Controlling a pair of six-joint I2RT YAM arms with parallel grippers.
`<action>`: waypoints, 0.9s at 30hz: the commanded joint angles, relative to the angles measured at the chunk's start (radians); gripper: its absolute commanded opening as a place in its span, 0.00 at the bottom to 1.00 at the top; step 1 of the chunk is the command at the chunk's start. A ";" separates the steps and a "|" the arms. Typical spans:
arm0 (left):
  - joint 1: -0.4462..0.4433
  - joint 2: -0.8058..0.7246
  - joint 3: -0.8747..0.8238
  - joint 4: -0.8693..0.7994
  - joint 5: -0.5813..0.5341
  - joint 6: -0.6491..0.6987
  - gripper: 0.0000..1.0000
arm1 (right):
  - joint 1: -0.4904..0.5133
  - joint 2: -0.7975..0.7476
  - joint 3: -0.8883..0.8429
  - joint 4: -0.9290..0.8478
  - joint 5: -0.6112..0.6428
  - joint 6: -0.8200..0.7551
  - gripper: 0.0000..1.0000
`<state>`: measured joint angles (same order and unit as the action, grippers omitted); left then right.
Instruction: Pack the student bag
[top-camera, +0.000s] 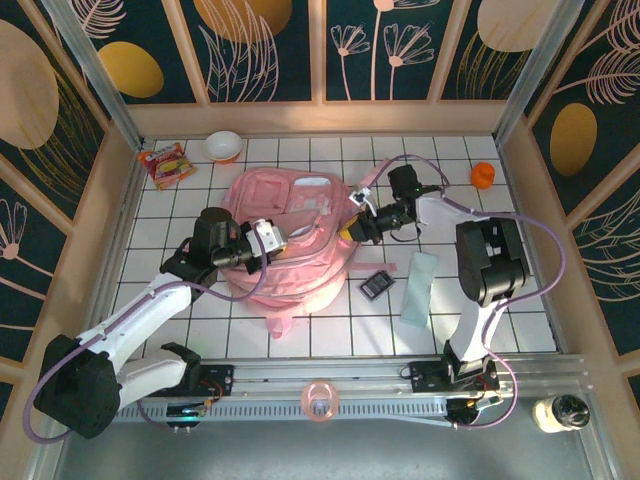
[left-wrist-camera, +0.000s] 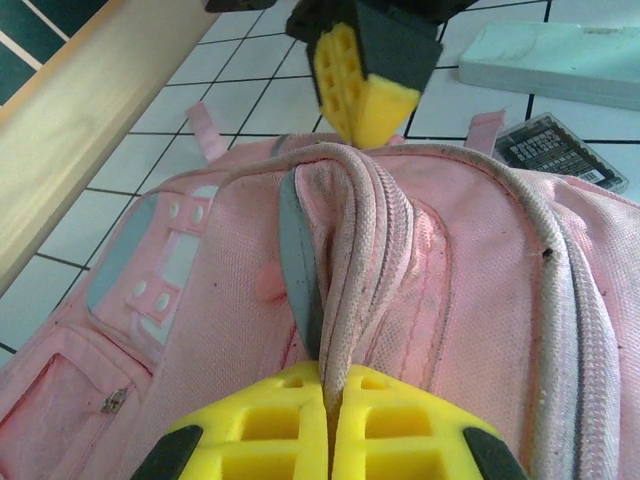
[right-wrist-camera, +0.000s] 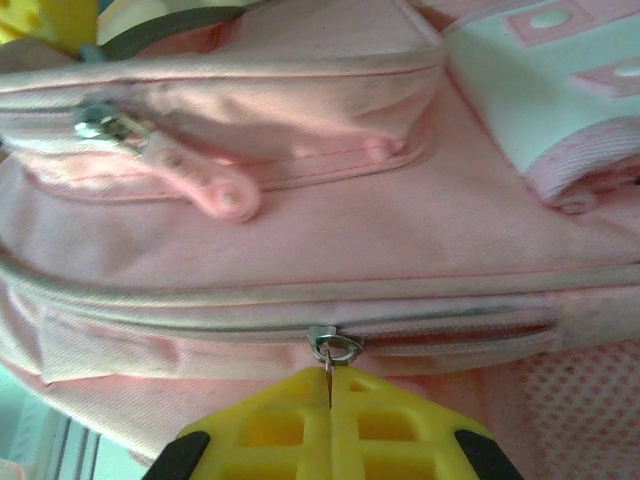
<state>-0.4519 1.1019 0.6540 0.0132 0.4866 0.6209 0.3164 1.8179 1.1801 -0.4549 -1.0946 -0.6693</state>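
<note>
The student bag (top-camera: 300, 215), a big soft pink backpack, lies in the middle of the tiled table. My left gripper (top-camera: 283, 240) comes at it from the left. In the left wrist view that gripper (left-wrist-camera: 333, 385) is shut on a raised fold of the bag's corded seam (left-wrist-camera: 345, 250). My right gripper (top-camera: 350, 228) is at the bag's right side. In the right wrist view it (right-wrist-camera: 329, 375) is shut on the small metal zipper pull (right-wrist-camera: 335, 347) of a long zip that runs across the bag (right-wrist-camera: 300, 250). The right gripper's yellow fingers (left-wrist-camera: 360, 100) face me beyond the fold.
A small black case (top-camera: 378, 284) and a pale green flat box (top-camera: 420, 287) lie right of the bag. An orange snack packet (top-camera: 165, 163) and a white bowl (top-camera: 223, 146) sit at the back left. An orange cap (top-camera: 483, 176) is at the back right. A pink ring (top-camera: 319, 399) rests on the front rail.
</note>
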 joint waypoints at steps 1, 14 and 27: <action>-0.001 -0.013 0.028 0.139 -0.064 -0.057 0.00 | 0.038 -0.123 -0.050 -0.002 -0.043 0.054 0.00; -0.008 -0.022 0.004 0.222 -0.050 -0.142 0.00 | 0.173 -0.286 -0.263 0.308 0.162 0.420 0.01; -0.017 -0.036 -0.010 0.258 -0.031 -0.161 0.00 | 0.189 -0.352 -0.393 0.504 0.204 0.555 0.00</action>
<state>-0.4641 1.1019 0.6296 0.1093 0.4362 0.4927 0.4950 1.5074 0.8021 -0.0006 -0.9176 -0.1417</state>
